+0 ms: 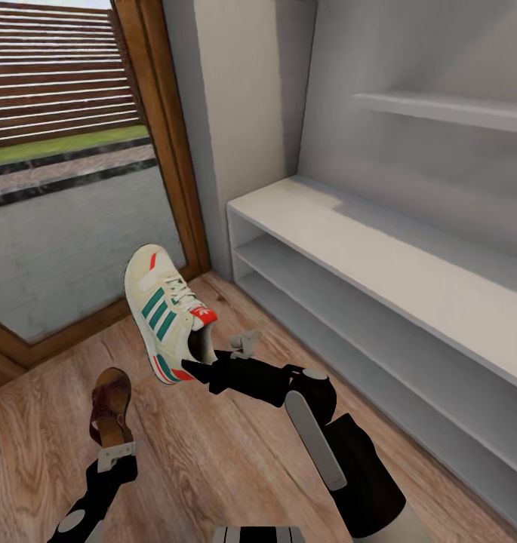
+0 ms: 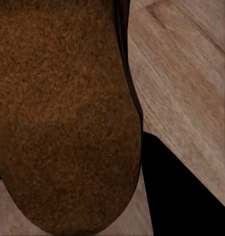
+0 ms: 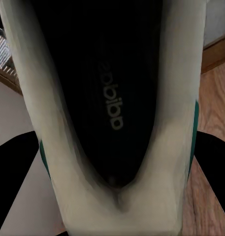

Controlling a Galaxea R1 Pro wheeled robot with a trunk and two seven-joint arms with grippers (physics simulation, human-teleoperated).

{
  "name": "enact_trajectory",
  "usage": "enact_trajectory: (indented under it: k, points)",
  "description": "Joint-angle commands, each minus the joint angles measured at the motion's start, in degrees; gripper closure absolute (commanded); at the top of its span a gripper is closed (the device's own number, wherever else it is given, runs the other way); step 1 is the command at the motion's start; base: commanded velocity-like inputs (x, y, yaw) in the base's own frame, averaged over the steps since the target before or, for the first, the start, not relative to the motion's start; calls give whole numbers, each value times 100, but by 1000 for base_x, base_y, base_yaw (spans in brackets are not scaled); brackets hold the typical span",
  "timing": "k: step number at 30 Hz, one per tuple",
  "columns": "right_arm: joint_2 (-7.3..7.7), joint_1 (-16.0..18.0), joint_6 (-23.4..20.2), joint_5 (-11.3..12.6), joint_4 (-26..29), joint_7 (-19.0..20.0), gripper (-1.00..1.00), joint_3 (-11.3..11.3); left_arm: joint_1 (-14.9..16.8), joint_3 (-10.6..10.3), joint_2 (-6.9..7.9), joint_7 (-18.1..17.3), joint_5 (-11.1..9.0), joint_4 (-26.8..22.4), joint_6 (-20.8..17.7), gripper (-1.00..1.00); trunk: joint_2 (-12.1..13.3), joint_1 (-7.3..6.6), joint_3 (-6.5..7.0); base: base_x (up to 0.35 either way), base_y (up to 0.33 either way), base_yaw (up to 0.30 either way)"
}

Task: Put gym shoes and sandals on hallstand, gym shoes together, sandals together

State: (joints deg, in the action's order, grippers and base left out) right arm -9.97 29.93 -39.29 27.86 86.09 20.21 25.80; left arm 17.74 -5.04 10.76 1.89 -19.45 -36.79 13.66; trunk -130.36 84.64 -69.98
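Nearest, left gripper clasps a brown cork-soled sandal; right gripper clamps the cream green-striped sneaker by its heel, toe pointing away, pale grey rack to the right.

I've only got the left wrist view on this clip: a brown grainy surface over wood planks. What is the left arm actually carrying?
Observer: A brown sandal, held at its heel end by the left gripper, above the corridor floor.
Operator: And the right arm?
Observer: The right gripper holds a gym shoe by its heel opening, the shoe's toe pointing up and away from the robot.
Operator: Anything on the rack yet?
Observer: The hallstand stands to the right; the bench top and the two low shelves show no shoes in the part visible.
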Motion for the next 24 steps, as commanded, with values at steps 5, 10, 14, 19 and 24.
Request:
enact_trajectory:
  k: [5,10,14,19,24]
  points:
    - [-3,-3,205,-135,-138,5,100,-1,2,-47,-22,15,-42,5,29,100,-2,-1,25,0,0,-222]
    - [143,-5,1241,-720,-628,4,100,3,2,-47,-29,14,-42,6,36,100,-2,-1,36,0,0,-82]
    - [512,-52,2176,-1460,-1162,-2,100,4,2,-42,-24,14,-36,14,40,100,-2,-1,37,0,0,-17]
    - [947,-373,2610,-1821,-1596,-13,100,0,2,-41,-24,10,-39,110,46,100,-2,-1,38,0,0,-4]
    - [1340,-714,3142,-1880,-2116,-19,100,-11,2,-41,-37,7,-41,282,143,100,-2,-1,38,0,0,0]
